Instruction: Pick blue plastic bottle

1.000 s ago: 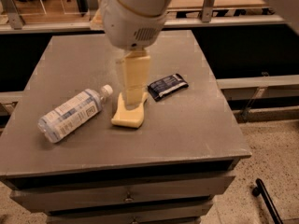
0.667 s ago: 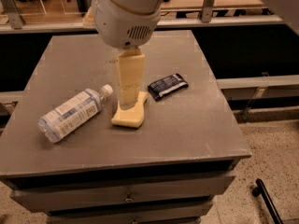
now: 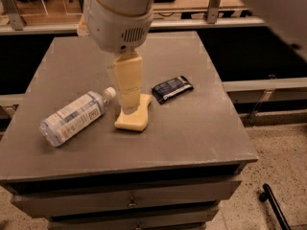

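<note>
The blue plastic bottle [image 3: 74, 116] lies on its side on the left part of the grey table [image 3: 201, 128]. It is clear with a pale blue-and-white label. Its white cap [image 3: 110, 92] points to the upper right, towards the gripper. My gripper [image 3: 128, 97] hangs cream-coloured below the big white wrist [image 3: 120, 13], just right of the cap and above the table. Its tip stands in front of the yellow sponge [image 3: 135, 119]. It holds nothing that I can see.
A small dark blue foil packet [image 3: 171, 88] lies right of the sponge. The table has drawers below its front edge [image 3: 129, 202]. A railing and shelf run behind the table [image 3: 230, 23]. The floor lies to the right [image 3: 278, 166].
The arm and gripper have moved a little to the left, closer to the bottle's cap. The bottle, sponge and packet have not moved.
</note>
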